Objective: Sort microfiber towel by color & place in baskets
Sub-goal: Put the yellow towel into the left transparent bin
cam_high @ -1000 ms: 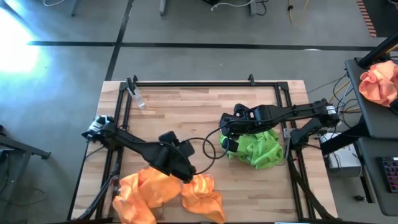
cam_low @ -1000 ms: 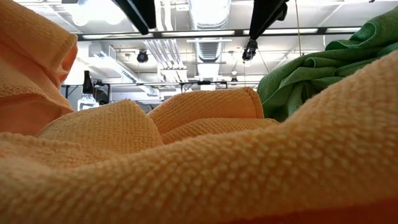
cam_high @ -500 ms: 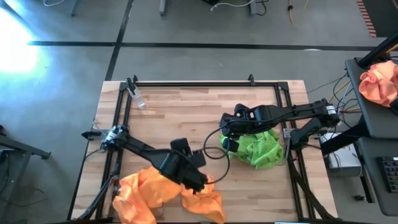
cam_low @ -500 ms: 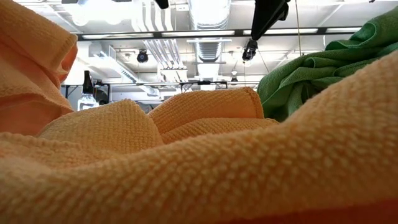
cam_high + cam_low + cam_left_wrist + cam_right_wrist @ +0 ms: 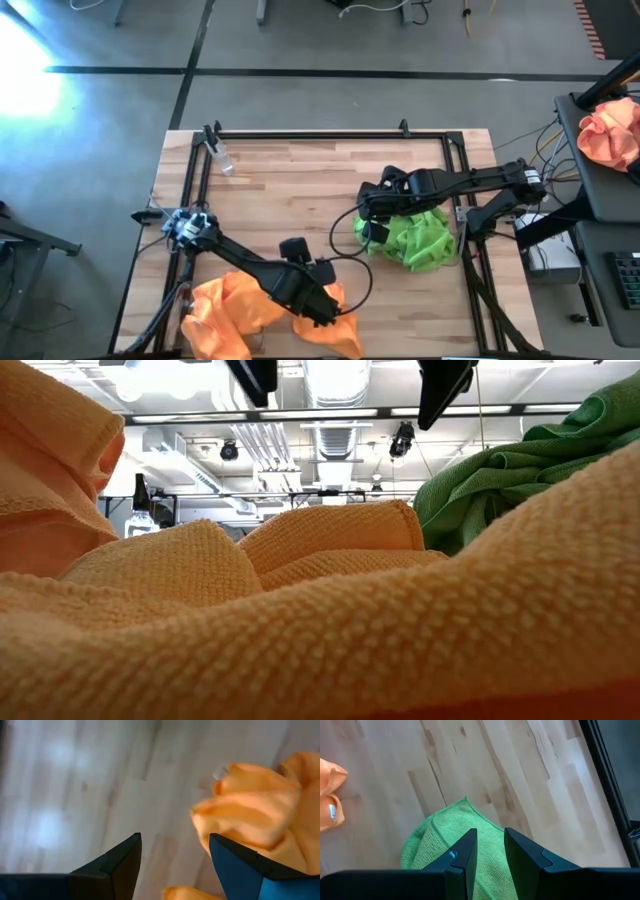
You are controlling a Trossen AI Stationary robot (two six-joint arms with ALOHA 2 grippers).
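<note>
From above, your left hand (image 5: 325, 318) sits over the orange towels (image 5: 235, 310) at the counter's (image 5: 290, 180) near edge, and your right hand (image 5: 368, 228) is at the edge of the green towels (image 5: 420, 238) on the right. The low view shows orange cloth (image 5: 300, 630) up close with green cloth (image 5: 500, 480) behind. At the left wrist, the fingers (image 5: 115, 865) are spread wide, holding nothing, beside an orange towel (image 5: 255, 820). At the right wrist, the fingers (image 5: 465, 852) stand narrowly apart over a green towel (image 5: 435, 840), gripping nothing.
</note>
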